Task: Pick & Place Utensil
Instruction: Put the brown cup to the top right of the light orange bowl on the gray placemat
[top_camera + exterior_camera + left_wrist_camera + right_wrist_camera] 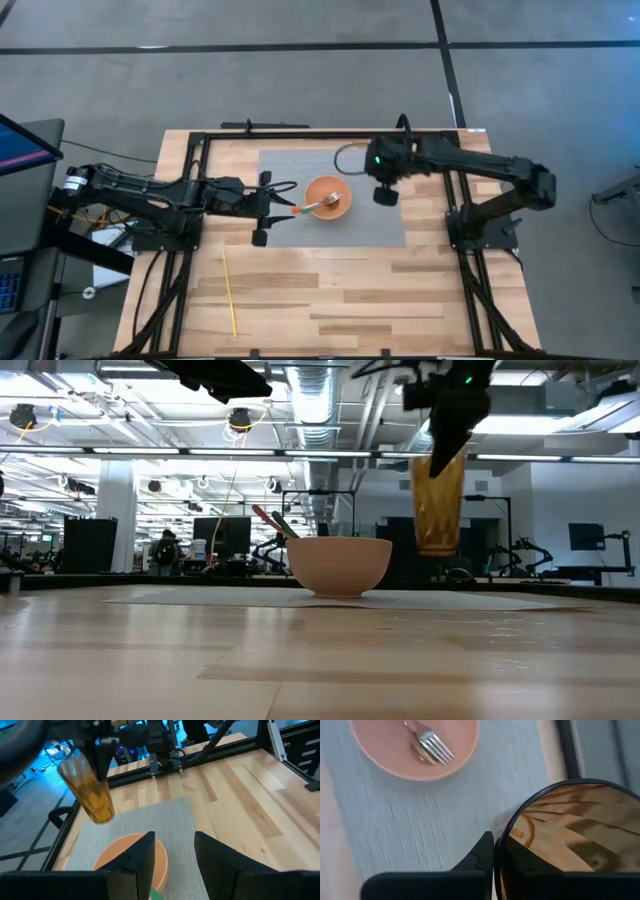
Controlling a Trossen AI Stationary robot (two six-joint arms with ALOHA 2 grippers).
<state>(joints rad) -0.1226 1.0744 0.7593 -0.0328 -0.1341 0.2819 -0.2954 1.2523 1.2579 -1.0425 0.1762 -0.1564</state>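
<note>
Right gripper (495,855) grasps an amber cup (565,845); left gripper (172,852) released at the bowl's (327,198) nine o'clock; fork (322,205) light, stiff, slippery: grip its handle

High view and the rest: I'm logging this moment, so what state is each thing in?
Bowl: upright on the mat, holding the fork.
Fork: tines in the bowl, handle over its rim.
Glass: held off the table, upright, beside the bowl.
Right gripper: shut on the glass.
Left gripper: jaws open, empty, beside the bowl.
Yellow stick: lying flat on the table.
</note>
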